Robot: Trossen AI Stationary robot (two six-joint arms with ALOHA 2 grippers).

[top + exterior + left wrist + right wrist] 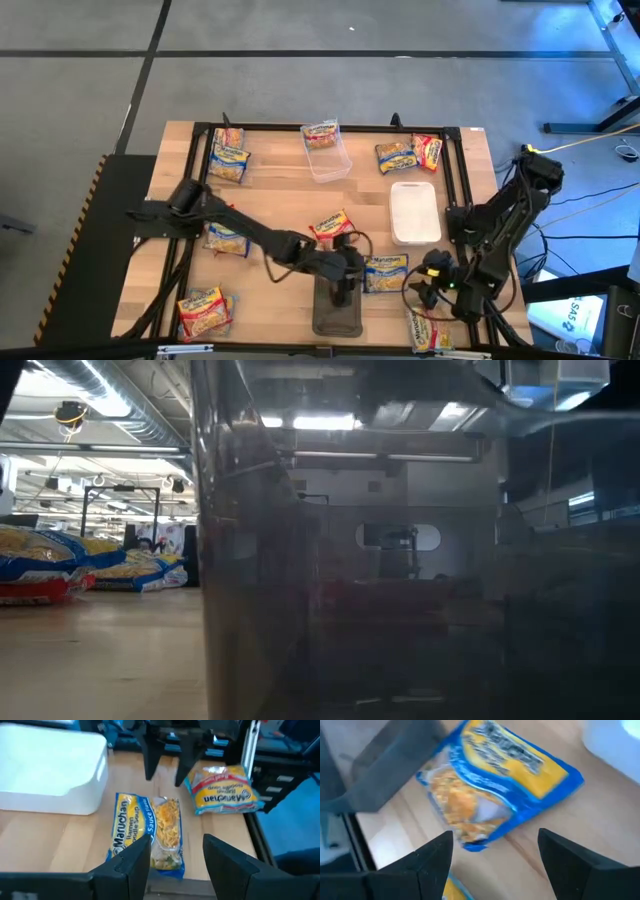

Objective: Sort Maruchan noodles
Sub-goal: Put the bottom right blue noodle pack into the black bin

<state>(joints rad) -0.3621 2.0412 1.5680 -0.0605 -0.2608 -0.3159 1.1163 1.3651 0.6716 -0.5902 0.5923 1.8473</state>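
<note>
Noodles: blue packet (385, 273) lying between both open, empty grippers, left (176, 857) and right (495, 852); I'd be straddling it squarely before pinching.

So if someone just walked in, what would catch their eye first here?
Probably the blue-banded noodle packet near the table's front edge, with both open grippers aimed at it: the left gripper over the dark grey tray, the right gripper opposite. Other packets are scattered around the white tray.

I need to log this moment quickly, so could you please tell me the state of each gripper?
Left gripper: open, empty, over the dark grey tray, beside the blue-banded noodle packet.
Right gripper: open, empty, beside the same packet.
</note>
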